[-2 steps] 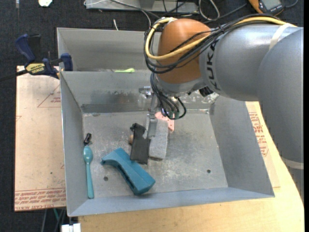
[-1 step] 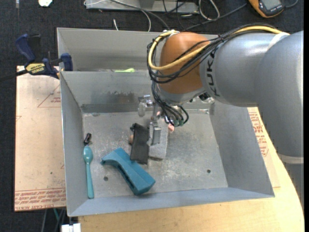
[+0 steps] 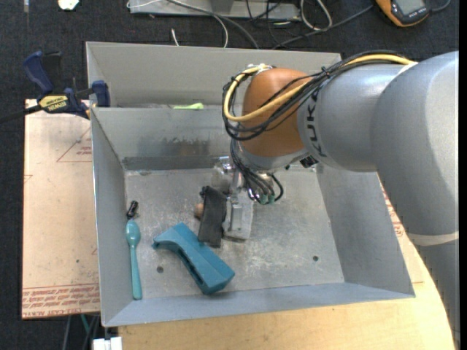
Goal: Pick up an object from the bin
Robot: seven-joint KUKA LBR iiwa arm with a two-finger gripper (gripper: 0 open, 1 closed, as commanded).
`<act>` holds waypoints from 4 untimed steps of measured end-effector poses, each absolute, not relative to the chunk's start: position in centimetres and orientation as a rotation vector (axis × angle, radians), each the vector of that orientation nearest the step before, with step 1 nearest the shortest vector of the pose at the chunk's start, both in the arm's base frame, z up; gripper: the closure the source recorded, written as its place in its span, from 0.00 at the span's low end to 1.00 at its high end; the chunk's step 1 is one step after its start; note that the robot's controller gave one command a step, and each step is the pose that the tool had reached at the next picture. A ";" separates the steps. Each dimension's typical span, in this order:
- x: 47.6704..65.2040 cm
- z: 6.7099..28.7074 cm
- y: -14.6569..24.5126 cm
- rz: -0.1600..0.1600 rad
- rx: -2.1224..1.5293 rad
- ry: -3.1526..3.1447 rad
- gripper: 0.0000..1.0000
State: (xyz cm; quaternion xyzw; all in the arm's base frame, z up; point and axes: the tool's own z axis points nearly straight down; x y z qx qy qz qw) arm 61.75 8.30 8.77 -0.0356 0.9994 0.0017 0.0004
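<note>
Honestly, I cannot tell how open my tool [image 3: 224, 228] is, or what it holds. Just nearer lies a blue angled plastic piece [image 3: 201, 261]: probably light, stiff, slick; I'd pinch across its narrower left arm.

Grey metal bin [image 3: 306, 232], floor scuffed pale. Turquoise plastic spoon [image 3: 134, 257], blue angled plastic piece [image 3: 197, 257], small black clip [image 3: 132, 209]. Orange wrist cover [image 3: 273, 119], yellow and black cables [image 3: 241, 97] looping across.
</note>
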 end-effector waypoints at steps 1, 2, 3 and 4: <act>63.3 7.4 9.1 0.008 -0.511 3.098 1.00; 63.3 7.4 9.1 0.008 -0.510 3.098 1.00; 62.7 12.9 8.6 0.006 -0.541 3.096 1.00; 64.4 20.6 7.6 0.008 -0.510 3.098 1.00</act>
